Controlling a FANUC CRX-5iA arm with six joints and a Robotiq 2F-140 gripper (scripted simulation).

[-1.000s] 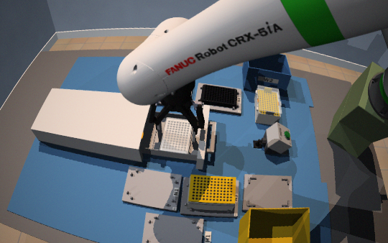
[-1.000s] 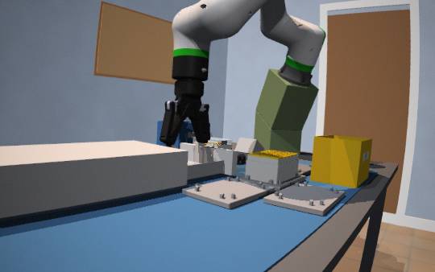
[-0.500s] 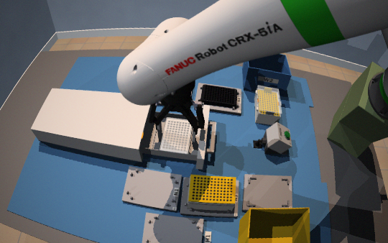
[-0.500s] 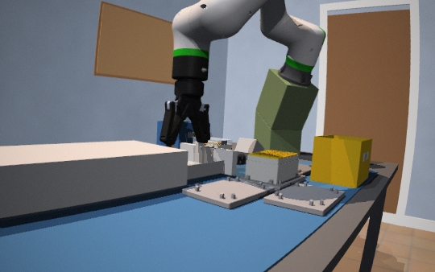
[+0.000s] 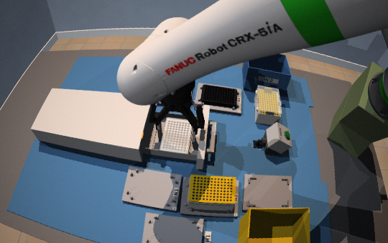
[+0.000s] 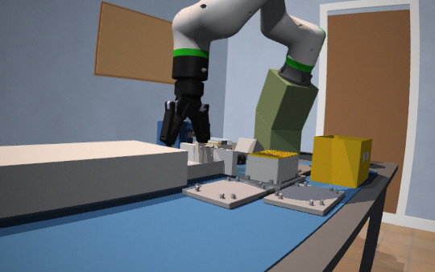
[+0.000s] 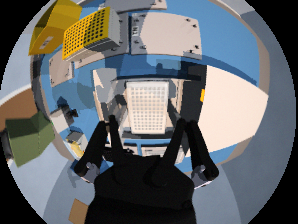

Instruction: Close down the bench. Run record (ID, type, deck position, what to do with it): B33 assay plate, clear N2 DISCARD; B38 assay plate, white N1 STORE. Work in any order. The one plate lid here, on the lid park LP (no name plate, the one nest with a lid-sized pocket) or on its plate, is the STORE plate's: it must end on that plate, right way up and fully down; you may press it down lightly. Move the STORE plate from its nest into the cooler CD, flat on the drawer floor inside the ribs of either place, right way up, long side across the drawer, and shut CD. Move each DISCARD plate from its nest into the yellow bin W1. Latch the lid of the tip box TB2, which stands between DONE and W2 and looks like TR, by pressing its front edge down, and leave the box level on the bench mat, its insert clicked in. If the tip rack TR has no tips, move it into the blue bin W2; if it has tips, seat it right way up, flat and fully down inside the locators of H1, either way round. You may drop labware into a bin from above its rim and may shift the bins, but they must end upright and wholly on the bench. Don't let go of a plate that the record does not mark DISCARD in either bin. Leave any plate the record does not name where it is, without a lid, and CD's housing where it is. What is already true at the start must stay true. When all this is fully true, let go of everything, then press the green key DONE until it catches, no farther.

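Plate [image 5: 175, 135] in drawer, below spread fingers [image 5: 200, 116]

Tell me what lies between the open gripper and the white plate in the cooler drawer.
Only air. In the wrist view the gripper hangs open above the white plate in the drawer, fingers apart on either side. The exterior view shows it raised above the cooler.

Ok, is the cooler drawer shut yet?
No, in the top view the drawer stands pulled out, with the white plate lying in it under the open gripper.
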